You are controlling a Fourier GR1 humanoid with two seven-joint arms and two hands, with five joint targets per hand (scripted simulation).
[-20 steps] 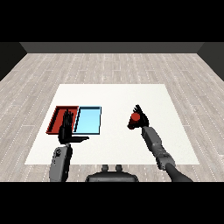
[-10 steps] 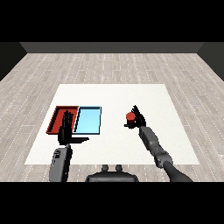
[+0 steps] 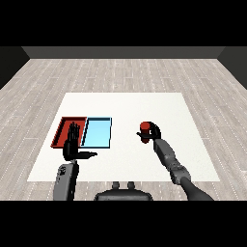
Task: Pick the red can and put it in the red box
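The red can [image 3: 144, 129] is still on the white table, right of the two trays, with my right hand [image 3: 151, 133] curled round it. The red tray [image 3: 63, 129] lies at the left, touching the light blue tray [image 3: 98, 132] on its right. My left hand [image 3: 72, 144] stands upright with straight fingers and its thumb out to the right. It covers the red tray's near right part and holds nothing.
The white table [image 3: 125, 107] reaches past the trays on all sides, with grey wood floor beyond. My right forearm [image 3: 170, 158] runs in from the lower right.
My right hand has curled its fingers round the red can. The left hand has stayed where it was.
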